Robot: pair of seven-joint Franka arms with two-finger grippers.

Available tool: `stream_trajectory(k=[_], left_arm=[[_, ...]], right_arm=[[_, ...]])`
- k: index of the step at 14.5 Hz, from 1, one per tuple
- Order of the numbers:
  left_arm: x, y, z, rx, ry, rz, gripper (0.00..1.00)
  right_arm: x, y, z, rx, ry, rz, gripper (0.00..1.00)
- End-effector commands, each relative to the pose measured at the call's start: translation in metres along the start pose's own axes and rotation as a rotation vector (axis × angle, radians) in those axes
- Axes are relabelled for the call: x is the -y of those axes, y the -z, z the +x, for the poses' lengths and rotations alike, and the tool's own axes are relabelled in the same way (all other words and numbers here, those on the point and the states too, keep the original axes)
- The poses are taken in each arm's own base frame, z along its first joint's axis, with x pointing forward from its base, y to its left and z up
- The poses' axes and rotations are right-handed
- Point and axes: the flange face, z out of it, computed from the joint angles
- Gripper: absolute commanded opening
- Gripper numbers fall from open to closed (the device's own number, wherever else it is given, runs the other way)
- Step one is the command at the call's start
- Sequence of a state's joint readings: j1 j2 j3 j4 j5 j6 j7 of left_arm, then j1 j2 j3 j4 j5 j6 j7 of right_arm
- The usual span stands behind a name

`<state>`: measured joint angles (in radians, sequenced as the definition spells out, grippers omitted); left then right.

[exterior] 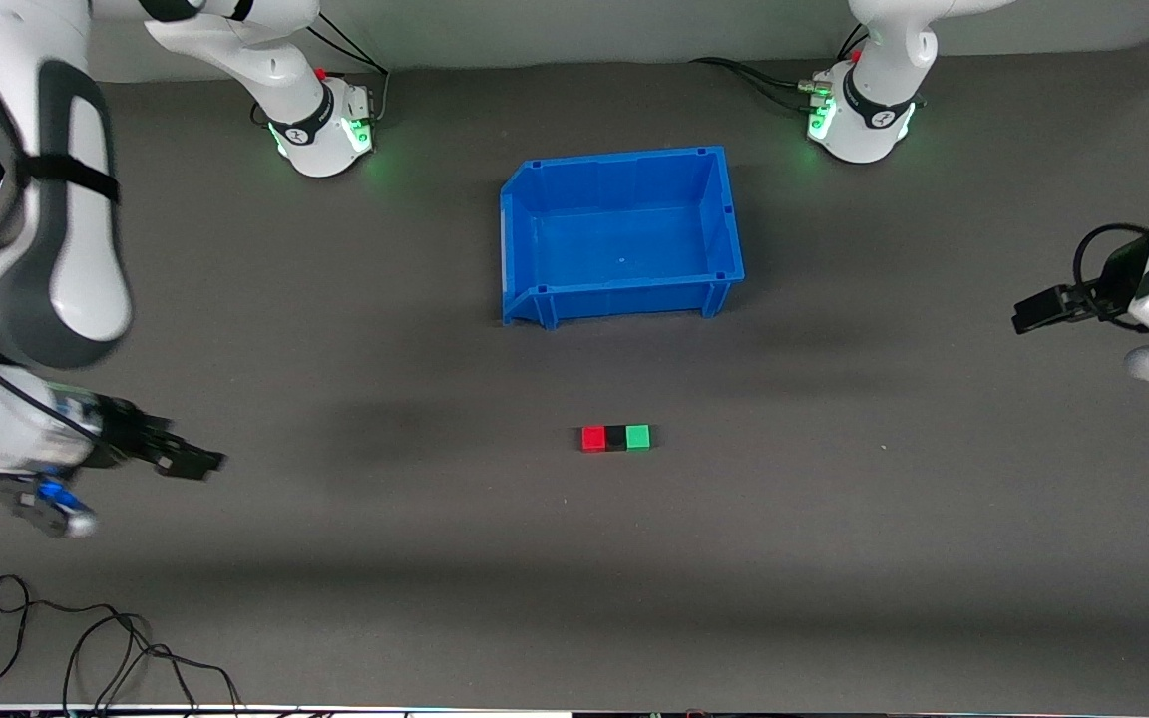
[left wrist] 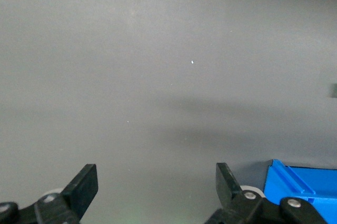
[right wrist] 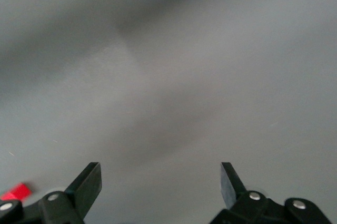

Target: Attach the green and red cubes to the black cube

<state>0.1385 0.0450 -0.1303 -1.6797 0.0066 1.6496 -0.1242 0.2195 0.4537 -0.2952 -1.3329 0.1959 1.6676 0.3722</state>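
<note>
Well, the blue bin (exterior: 622,239) sits mid-table between the two bases. Out at the edges hang both arms: the right gripper (exterior: 197,461) over its own end, fingers spread and empty, the left gripper (exterior: 1031,312) over its end, likewise splayed. Nearer the camera, red cube (exterior: 593,438), black cube (exterior: 616,437) and green cube (exterior: 638,436) line up, seemingly touching.

White arms (exterior: 56,229), black tools (exterior: 176,456)
</note>
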Motion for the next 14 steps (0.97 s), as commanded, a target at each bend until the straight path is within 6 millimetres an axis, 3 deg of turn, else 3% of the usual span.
stream_trajectory(k=[1, 5, 8, 9, 14], left_arm=[[-0.003, 0.036, -0.017, -0.033, -0.038, 0.007, 1.0], [-0.023, 0.045, -0.022, -0.036, -0.111, 0.011, 1.0], [-0.024, 0.062, -0.019, -0.032, -0.166, 0.008, 0.98], [-0.022, 0.063, -0.017, -0.016, -0.181, 0.01, 1.0], [-0.013, 0.078, -0.013, -0.061, -0.175, 0.059, 1.0]], right_arm=[[-0.028, 0.045, -0.03, -0.057, 0.133, -0.057, 1.0], [-0.068, 0.085, -0.061, -0.108, 0.286, -0.055, 1.0], [-0.09, 0.11, -0.07, -0.138, 0.351, -0.029, 1.0], [-0.096, 0.11, -0.074, -0.131, 0.345, -0.027, 1.0], [-0.088, 0.115, -0.095, -0.136, 0.386, -0.055, 1.0]])
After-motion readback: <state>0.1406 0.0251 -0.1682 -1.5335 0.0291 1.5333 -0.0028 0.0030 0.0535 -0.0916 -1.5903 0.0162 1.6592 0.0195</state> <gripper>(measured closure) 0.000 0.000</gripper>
